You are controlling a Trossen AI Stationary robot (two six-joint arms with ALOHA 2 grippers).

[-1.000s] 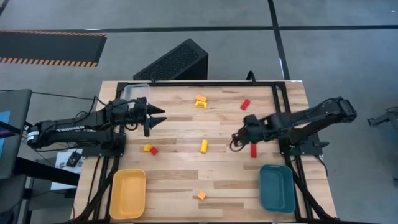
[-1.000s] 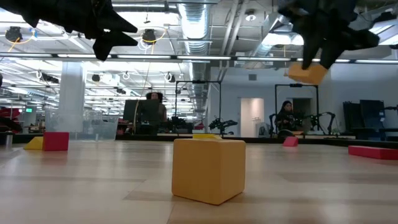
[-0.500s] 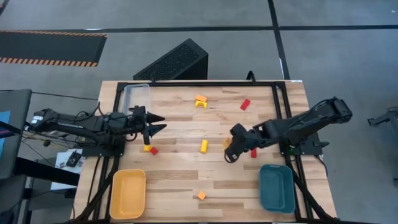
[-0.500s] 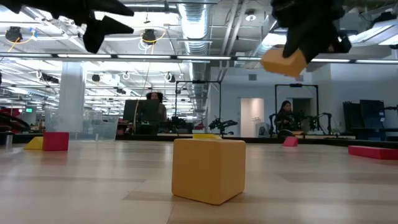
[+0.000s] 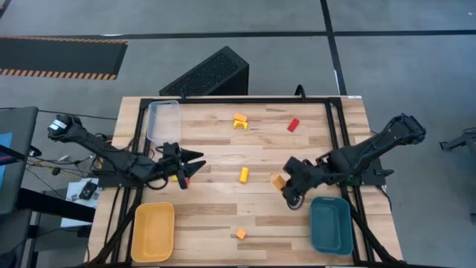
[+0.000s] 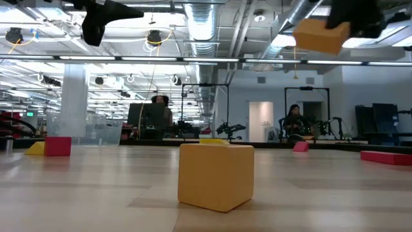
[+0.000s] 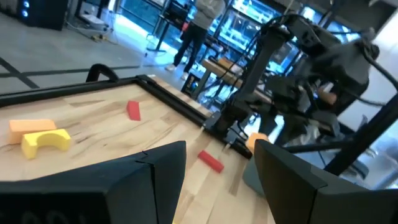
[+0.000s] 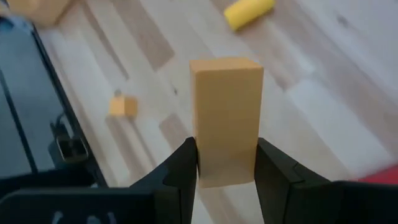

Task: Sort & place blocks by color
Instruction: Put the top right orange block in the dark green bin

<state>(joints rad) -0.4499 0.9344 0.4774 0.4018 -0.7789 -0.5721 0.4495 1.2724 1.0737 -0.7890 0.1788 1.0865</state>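
Note:
My right gripper (image 5: 285, 186) is shut on a tan-orange block (image 8: 226, 112) over the table's right half, just left of the teal tray (image 5: 331, 225). My left gripper (image 5: 198, 161) hovers open over the left half, above a small yellow and a red block (image 5: 184, 181). Lying flat on the wood are a yellow bar (image 5: 243, 175), an orange cube (image 5: 240, 233), an orange bar with a yellow arch (image 5: 239, 120) and a red block (image 5: 293, 125). The left wrist view shows a red bar (image 7: 211, 161) lying near the right arm. My right gripper pinches the tan-orange block by its lower end (image 8: 226, 167) between the two fingers (image 8: 184, 169), one on each opposite side face. The block juts out beyond the fingertips. It is lifted clear of the table, high in the low view (image 6: 320, 35).
A yellow tray (image 5: 153, 231) sits at the near left corner and a clear tray (image 5: 163, 119) at the far left. A black frame rail (image 5: 338, 134) borders the right side. Bare wood lies between the yellow bar and the orange cube.
My right gripper has carried the tan-orange block toward the near edge, closer to the teal tray, still shut on it. My left gripper has moved from beside the clear tray toward the near edge, over the small yellow and red blocks, staying open.

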